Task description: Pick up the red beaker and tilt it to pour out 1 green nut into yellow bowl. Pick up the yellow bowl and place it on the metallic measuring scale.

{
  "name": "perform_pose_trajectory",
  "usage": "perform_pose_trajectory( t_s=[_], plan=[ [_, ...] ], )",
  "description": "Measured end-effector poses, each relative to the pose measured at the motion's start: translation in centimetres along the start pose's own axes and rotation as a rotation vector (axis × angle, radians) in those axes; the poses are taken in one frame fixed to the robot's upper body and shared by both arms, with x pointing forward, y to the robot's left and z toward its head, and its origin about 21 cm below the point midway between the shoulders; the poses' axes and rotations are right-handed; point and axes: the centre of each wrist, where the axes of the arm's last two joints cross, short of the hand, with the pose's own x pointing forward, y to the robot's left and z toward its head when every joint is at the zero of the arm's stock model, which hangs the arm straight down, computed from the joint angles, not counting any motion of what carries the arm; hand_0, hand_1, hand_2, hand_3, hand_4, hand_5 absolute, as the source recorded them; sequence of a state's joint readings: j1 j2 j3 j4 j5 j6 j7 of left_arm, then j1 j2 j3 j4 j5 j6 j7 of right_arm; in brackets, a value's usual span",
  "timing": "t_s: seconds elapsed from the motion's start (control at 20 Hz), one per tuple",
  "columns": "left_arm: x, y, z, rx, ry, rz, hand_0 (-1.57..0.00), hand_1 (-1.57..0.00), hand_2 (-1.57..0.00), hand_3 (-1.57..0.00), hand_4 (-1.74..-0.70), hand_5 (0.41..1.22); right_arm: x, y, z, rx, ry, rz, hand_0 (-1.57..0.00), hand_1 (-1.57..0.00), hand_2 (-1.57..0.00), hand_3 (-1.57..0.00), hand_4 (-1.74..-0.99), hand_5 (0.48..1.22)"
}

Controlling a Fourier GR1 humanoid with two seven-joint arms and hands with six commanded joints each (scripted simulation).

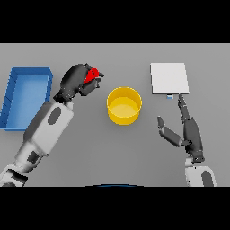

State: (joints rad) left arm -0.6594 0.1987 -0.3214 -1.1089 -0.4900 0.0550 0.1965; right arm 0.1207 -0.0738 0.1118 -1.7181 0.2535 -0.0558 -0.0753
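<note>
From the head view: the left hand [77, 81] has its fingers wrapped round the red beaker [92, 75], holding it just left of the yellow bowl [124, 105], which sits mid-table. Behind that arm lies a blue tray [13, 92]. Over on the right, the right hand [187, 130] waits with fingers straight and spread, fingertips just below the metallic measuring scale [169, 78].
</note>
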Motion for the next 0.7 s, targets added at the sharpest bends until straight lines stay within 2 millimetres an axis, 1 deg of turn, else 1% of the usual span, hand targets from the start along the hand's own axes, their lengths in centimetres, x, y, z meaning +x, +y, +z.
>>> perform_pose_trajectory(
  t_s=[0.05, 0.1, 0.15, 0.2, 0.35, 0.45, 0.5, 0.55, 0.6, 0.7],
  plan=[
    [0.7, -0.2, -0.3, -0.015, 0.001, -0.076, -1.57, -1.57, -1.57, -1.57, -1.74, 1.132, 0.2, -0.3, -0.2, -0.004, 0.000, -0.001, 0.00, 0.00, 0.00, 0.00, -1.255, 0.689],
    [1.3, -0.4, -0.4, -0.032, -0.010, -0.162, -1.57, -1.57, -1.57, -1.57, -1.74, 1.127, 0.1, 0.2, 0.1, 0.004, 0.001, -0.011, 0.00, 0.00, 0.00, 0.00, -1.256, 0.690],
    [1.6, -0.4, -0.5, -0.043, -0.028, -0.242, -1.57, -1.57, -1.57, -1.57, -1.74, 1.145, 0.0, 0.0, 0.0, 0.003, 0.010, -0.006, 0.00, 0.00, 0.00, 0.00, -1.262, 0.694],
    [2.0, -0.5, -0.7, -0.054, -0.035, -0.317, -1.57, -1.57, -1.57, -1.57, -1.74, 1.161, 0.2, 0.0, 0.3, 0.009, -0.014, -0.010, 0.00, 0.00, 0.00, 0.00, -1.267, 0.698],
    [2.9, -0.6, -1.2, -0.087, -0.076, -0.486, -1.57, -1.57, -1.57, -1.57, -1.74, 1.190, 0.3, -0.1, 0.5, 0.006, 0.001, -0.002, 0.00, 0.00, 0.00, 0.00, -1.274, 0.704],
    [3.5, -0.5, -1.7, -0.106, -0.103, -0.589, -1.57, -1.57, -1.57, -1.57, -1.65, 1.201, 0.5, 0.0, 0.5, 0.005, 0.001, -0.001, 0.00, 0.00, 0.00, 0.00, -1.284, 0.705],
    [3.7, -0.2, -1.9, -0.127, -0.118, -0.645, -1.57, -1.57, -1.57, -1.57, -1.67, 1.205, 0.4, 0.0, 0.4, 0.000, 0.006, -0.009, 0.00, 0.00, 0.00, 0.00, -1.283, 0.702],
    [4.3, -0.1, -2.2, -0.135, -0.131, -0.693, -1.57, -1.57, -1.57, -1.47, -1.68, 1.208, 0.2, 0.3, 0.4, 0.007, 0.012, -0.019, 0.00, 0.00, 0.00, 0.00, -1.285, 0.697],
    [4.8, -0.1, -2.3, -0.168, -0.145, -0.755, -1.57, -1.57, -1.57, -1.39, -1.69, 1.211, 0.2, 0.1, 0.4, 0.001, -0.005, -0.031, 0.00, 0.00, 0.00, 0.00, -1.287, 0.690],
    [5.8, -0.3, -2.9, -0.217, -0.165, -0.858, -1.57, -1.57, -1.57, -1.28, -1.70, 1.215, -0.2, 0.0, 0.4, -0.002, 0.005, -0.046, 0.00, 0.00, 0.00, 0.00, -1.292, 0.678]
  ],
)
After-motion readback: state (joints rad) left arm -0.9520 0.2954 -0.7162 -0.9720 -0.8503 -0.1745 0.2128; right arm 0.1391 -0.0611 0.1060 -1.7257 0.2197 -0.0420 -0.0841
